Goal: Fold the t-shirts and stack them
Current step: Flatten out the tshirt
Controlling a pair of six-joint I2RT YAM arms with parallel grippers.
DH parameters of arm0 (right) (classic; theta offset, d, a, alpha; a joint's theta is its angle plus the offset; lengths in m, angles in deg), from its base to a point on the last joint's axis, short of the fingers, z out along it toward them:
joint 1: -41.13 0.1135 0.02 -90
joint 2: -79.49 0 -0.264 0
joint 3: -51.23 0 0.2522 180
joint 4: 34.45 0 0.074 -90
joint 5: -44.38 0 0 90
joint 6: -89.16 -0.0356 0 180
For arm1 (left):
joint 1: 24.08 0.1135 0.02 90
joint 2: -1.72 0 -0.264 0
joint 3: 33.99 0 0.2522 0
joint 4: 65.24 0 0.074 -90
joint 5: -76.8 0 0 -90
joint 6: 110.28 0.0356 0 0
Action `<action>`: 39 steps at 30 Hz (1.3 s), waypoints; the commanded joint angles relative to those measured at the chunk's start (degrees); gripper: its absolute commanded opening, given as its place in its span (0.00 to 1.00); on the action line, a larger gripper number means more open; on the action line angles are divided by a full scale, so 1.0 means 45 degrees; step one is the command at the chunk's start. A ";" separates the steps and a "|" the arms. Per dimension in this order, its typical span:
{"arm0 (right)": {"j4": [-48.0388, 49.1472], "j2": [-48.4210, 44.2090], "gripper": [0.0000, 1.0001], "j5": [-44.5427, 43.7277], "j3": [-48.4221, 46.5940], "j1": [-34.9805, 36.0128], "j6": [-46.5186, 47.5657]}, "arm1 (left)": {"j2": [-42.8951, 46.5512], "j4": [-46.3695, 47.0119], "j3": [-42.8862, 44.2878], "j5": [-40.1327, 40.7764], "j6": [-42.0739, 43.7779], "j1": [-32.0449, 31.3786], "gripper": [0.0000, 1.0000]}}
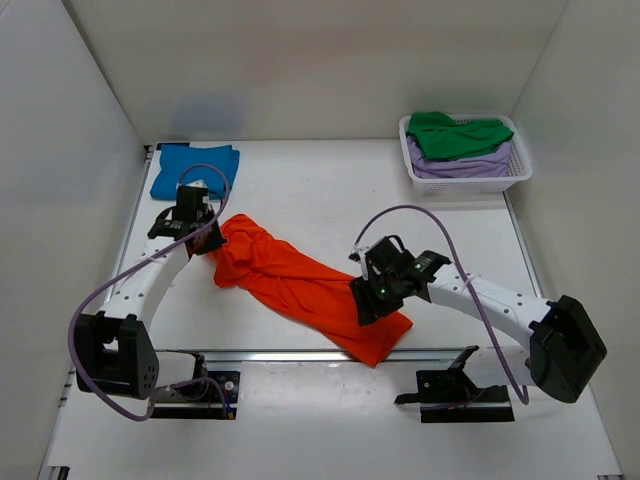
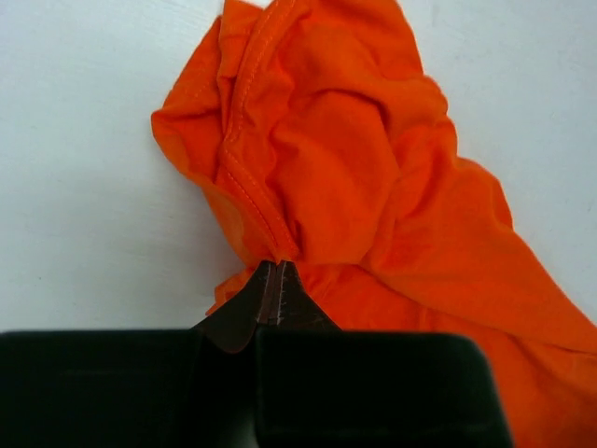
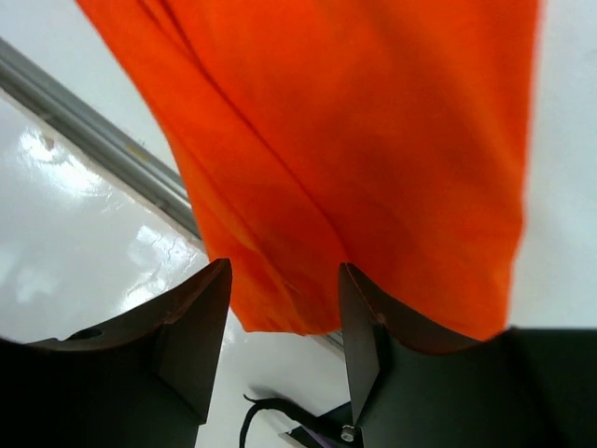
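Fingers (image 2: 244, 315) on orange t-shirt (image 2: 354, 159); basket (image 1: 468, 186): green (image 1: 455, 135), lavender (image 1: 472, 164)

Plain white walls (image 1: 300, 60) enclose a white table (image 1: 320, 190), evenly lit, with a white lattice basket (image 1: 470, 184) at two o'clock.

High above the near edge, the fixed camera looks down across the whole table (image 1: 320, 200). Both wrist cameras sit close against the orange shirt (image 1: 300, 285), the left looking past its fingers (image 2: 238, 322) at the far end, the right between its fingers (image 3: 191, 327) at the near end. All three views share that shirt.
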 commanded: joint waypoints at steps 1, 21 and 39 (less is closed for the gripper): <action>0.0580 0.0331 0.47 0.0234 0.0381 0.0663 -0.0460 | 0.0443 -0.0001 0.0019 -0.0200 0.0024 -0.0045 0.00; -0.1801 0.0158 0.00 -0.2362 -0.2759 0.0666 -0.0070 | 0.0873 0.0019 0.1421 -0.1450 -0.0405 0.0522 0.00; -0.0183 -0.2906 0.00 -0.3950 -1.1473 -0.2927 0.3095 | 0.1805 -0.0725 1.1856 -0.0339 -0.1363 0.0345 0.00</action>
